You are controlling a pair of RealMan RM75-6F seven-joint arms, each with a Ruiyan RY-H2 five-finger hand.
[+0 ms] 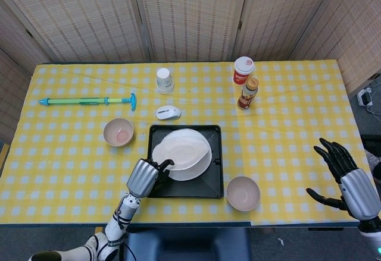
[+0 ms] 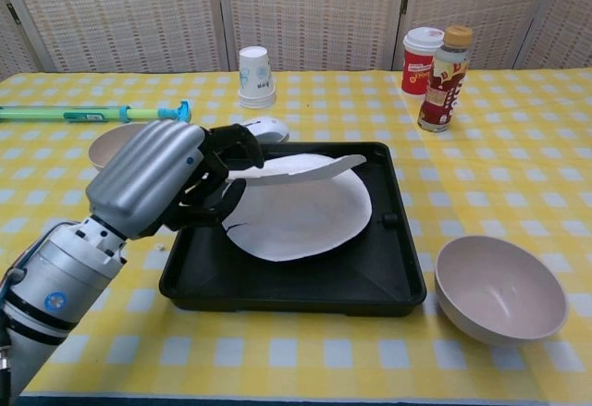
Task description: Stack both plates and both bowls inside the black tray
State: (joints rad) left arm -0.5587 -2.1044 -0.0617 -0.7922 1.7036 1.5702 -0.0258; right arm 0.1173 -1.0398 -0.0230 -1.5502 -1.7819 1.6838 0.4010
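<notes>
Left hand [image 2: 176, 179] holds upper plate [image 2: 301, 170] tilted over lower plate [image 2: 305, 221].

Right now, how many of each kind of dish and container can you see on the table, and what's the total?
Plates: 2, the held plate pinched by the left hand, over the lower plate
Bowls: 2, the left bowl and the right bowl
Trays: 1, the black tray
Cups: 2, the white cup and the red cup
Bottles: 1, the bottle
Total: 8
</notes>
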